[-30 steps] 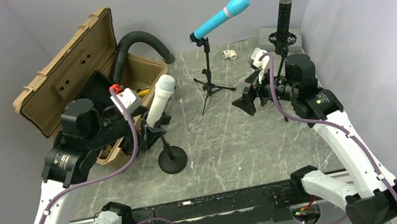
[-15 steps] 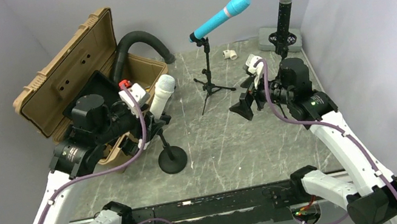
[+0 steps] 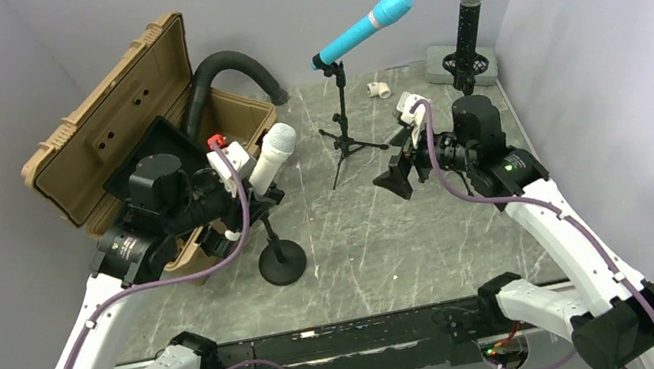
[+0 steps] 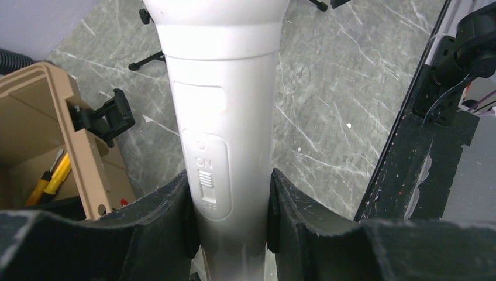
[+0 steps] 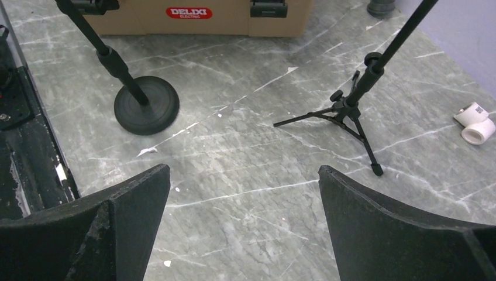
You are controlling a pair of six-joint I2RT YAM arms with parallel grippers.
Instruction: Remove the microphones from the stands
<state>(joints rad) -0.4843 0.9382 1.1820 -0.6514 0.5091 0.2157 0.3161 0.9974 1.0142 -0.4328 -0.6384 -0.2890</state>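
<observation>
A white microphone [image 3: 273, 152] with an ON/OFF slider [image 4: 225, 117] tilts up from a black stand with a round base [image 3: 282, 264] left of the table's middle. My left gripper [image 3: 251, 187] comes in from the left, and its jaws press both sides of the handle just below the switch [image 4: 229, 175]. The fingers hide the microphone's lower end and the stand's clip. My right gripper [image 3: 398, 177] hovers open above bare table right of centre [image 5: 244, 170], with the stand's base [image 5: 146, 105] ahead of it to the left.
A cyan microphone [image 3: 363, 28] sits on a tripod stand [image 3: 347, 137] at the back centre. A black microphone [image 3: 467, 23] stands at the back right. An open tan case [image 3: 138, 116] and a black hose [image 3: 226, 68] lie on the left. White pipe fittings [image 3: 377, 88] lie beyond the tripod.
My left gripper moved right and closed its jaws onto the white microphone's handle, nudging the microphone slightly right. The right arm drifted left and a little lower, still open.
</observation>
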